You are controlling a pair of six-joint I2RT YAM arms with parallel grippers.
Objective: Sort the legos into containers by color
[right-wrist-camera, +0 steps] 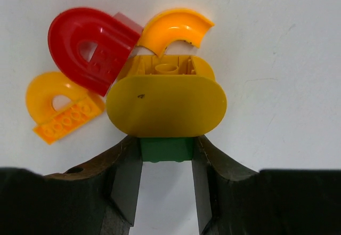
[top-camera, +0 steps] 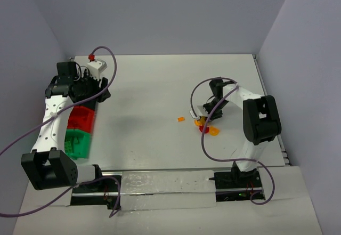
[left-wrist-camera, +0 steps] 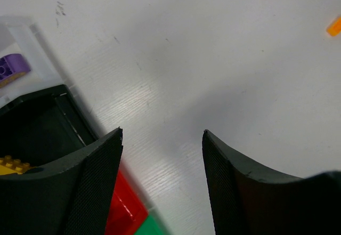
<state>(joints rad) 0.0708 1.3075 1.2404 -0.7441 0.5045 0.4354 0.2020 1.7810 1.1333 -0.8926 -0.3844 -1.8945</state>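
The green lego (right-wrist-camera: 167,150) sits on the counter (top-camera: 149,86) right of centre, between the fingers (right-wrist-camera: 125,181) of the right end effector (right-wrist-camera: 166,142). Both fingers press on its sides, so the right end effector is grasping it. A yellow lego (right-wrist-camera: 166,104), an oval piece with a studded block behind it, lies touching the green lego's far side.

A red arch (right-wrist-camera: 90,46) touches the yellow lego's upper left. An orange curve (right-wrist-camera: 173,30) lies just beyond the yellow lego, near the red arch's end. An orange arch (right-wrist-camera: 61,107) with studs along its foot lies to the left, tucked against the red arch. In the top view this cluster shows as a small heap under the right end effector (top-camera: 205,119).

A lone orange lego (top-camera: 181,120) lies just left of the heap, apart from it.

The bins stand in a row along the counter's left edge: a green bin (top-camera: 77,142) nearest, then a red bin (top-camera: 81,119), a black bin (left-wrist-camera: 32,123) and a clear bin (left-wrist-camera: 32,48) farthest. The black bin holds a yellow brick (left-wrist-camera: 13,164); the clear bin holds a purple piece (left-wrist-camera: 13,67).

The left end effector (left-wrist-camera: 162,181) hangs over the counter just beside the black and red bins, released, with bare counter between its fingers.
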